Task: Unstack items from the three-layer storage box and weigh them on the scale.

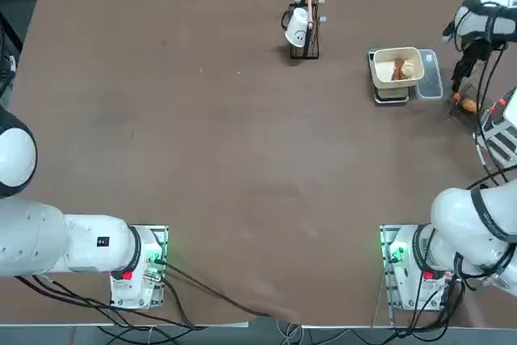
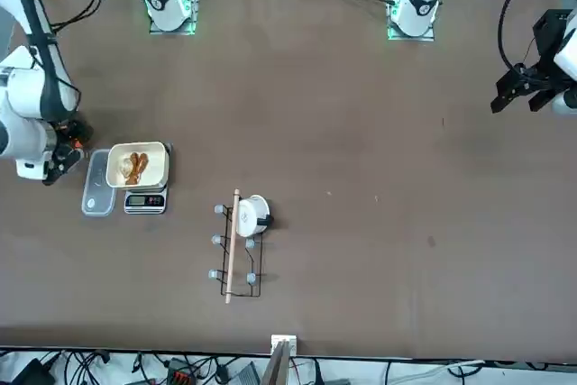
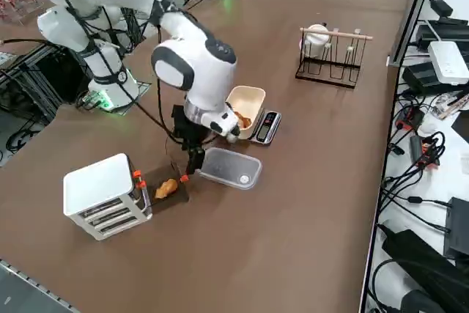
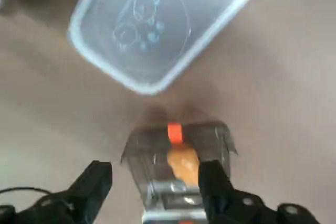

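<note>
The white three-layer storage box (image 3: 102, 196) stands at the table's right edge (image 1: 497, 139). A clear drawer with an orange tab (image 4: 176, 156) is pulled out of it, and an orange-tan item (image 3: 167, 188) (image 1: 468, 104) (image 4: 182, 163) lies in the drawer. My right gripper (image 3: 192, 160) (image 1: 462, 78) (image 4: 152, 182) hangs open just above that drawer, its fingers still short of the lump and holding nothing. The scale (image 3: 265, 126) (image 1: 392, 94) carries a cream bowl (image 3: 245, 104) (image 2: 137, 166) with brown and cream items (image 1: 400, 69) in it. A translucent container (image 3: 229, 168) (image 4: 142, 30) lies between the scale and the drawer.
A thin black wire stand (image 3: 330, 53) with a white cup (image 1: 305, 30) stands at the far middle of the table. Cables and devices (image 3: 440, 64) crowd the space beyond the table's far edge. The right arm's base (image 1: 416, 268) sits near the front edge.
</note>
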Robot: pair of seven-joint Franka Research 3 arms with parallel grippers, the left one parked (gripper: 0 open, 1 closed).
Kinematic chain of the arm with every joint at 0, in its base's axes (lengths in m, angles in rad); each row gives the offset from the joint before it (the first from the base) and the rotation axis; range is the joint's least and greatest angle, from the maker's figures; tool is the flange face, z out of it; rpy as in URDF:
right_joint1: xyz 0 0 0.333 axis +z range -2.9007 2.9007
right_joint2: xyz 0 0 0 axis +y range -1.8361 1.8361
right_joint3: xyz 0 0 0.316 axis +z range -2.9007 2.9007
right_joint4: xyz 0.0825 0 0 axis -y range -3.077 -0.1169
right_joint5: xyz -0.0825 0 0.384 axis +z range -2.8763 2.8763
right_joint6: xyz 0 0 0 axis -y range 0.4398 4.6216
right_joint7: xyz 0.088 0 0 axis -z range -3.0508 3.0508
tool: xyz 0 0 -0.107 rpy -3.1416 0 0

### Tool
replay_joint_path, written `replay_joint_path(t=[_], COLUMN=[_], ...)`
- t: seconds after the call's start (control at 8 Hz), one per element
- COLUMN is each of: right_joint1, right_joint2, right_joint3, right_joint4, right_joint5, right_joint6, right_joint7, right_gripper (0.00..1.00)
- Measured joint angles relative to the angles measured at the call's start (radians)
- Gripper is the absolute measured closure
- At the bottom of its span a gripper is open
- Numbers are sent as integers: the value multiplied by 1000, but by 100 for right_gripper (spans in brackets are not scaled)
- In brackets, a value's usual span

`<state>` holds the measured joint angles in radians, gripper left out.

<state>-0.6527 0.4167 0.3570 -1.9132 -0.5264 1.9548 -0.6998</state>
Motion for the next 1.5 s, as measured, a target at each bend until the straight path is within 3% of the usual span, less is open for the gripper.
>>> replay_joint_path(t=[0.25, 0.5, 1.12, 1.5], right_joint1=[-49, -124, -186, -204], right_joint2=[-36, -27, 9, 12], right_joint3=[-7, -11, -12, -12], right_joint4=[0, -56, -155, -162], right_joint5=[6, 6, 6, -34], right_joint6=[-22, 60, 272, 305], right_joint7=[-113, -164, -165, -165], right_gripper=[3, 14, 15, 15])
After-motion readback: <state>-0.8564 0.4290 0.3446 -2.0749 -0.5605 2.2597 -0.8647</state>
